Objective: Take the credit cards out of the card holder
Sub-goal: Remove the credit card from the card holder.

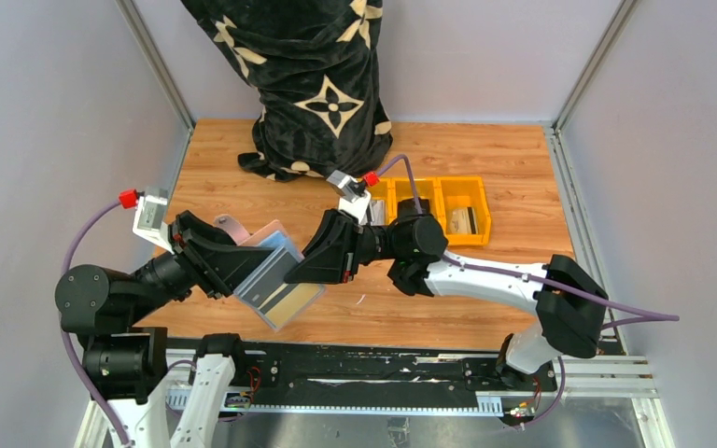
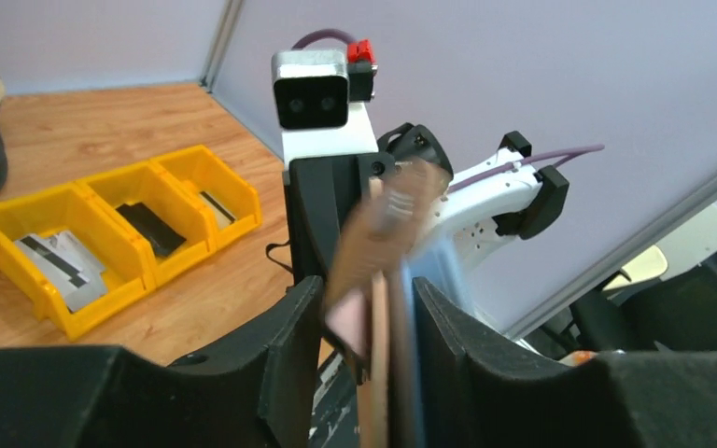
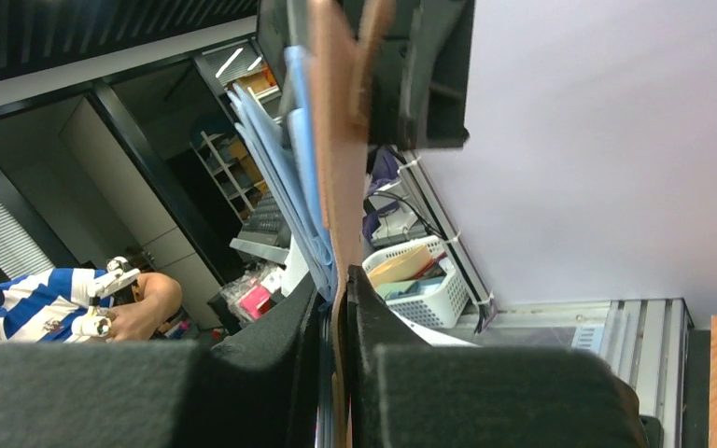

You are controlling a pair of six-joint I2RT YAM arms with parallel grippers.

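Both grippers hold one bundle in the air above the near left of the table. In the top view the bundle shows a pale blue card [image 1: 273, 250] and a gold-tan card [image 1: 291, 301]; the brown card holder is mostly hidden there. My left gripper [image 1: 241, 271] grips the bundle's left side and my right gripper [image 1: 304, 265] its right edge. In the left wrist view the card holder [image 2: 387, 233] and a blue card [image 2: 434, 271] stand between my left gripper's [image 2: 369, 347] jaws. In the right wrist view my right gripper [image 3: 336, 347] is shut on the holder's brown leaf [image 3: 341, 140], with blue cards [image 3: 294, 168] fanning beside it.
A yellow three-compartment bin [image 1: 482, 201] stands at the right middle of the table with flat items in it; it also shows in the left wrist view [image 2: 56, 308]. A black patterned cloth [image 1: 308, 84] hangs at the back. Frame posts and grey walls close in the sides.
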